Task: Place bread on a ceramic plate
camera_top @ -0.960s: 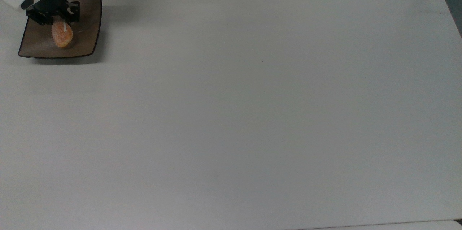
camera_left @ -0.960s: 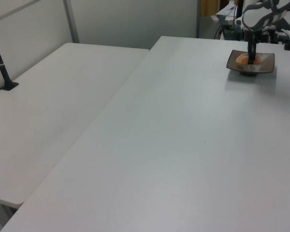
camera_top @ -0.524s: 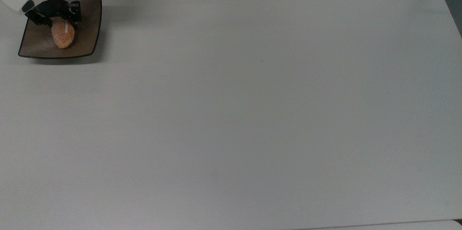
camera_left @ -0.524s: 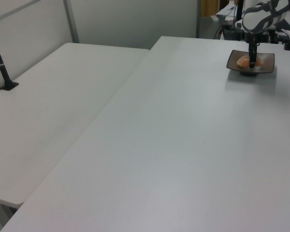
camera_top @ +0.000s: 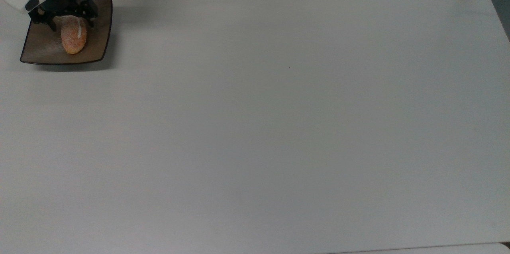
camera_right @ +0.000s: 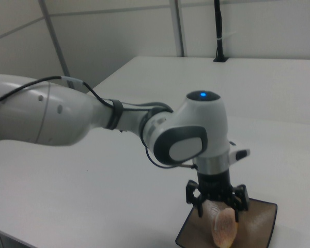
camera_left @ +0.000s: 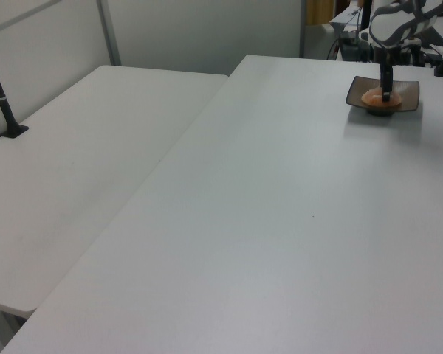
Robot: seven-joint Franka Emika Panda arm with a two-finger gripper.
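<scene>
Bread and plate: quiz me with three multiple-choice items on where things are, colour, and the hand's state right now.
1. Where does the bread lie?
A. on the plate
B. on the bare table
C. off the table

2. The plate's colour?
A. white
B. brown
C. blue

3. The hand is:
A. shut on the bread
B. open, fingers astride the bread
C. far from the plate

Answers: 1 A, the bread rests inside the rim; 2 B, a glossy brown dish; 3 B, the top view shows the fingers spread on either side.
</scene>
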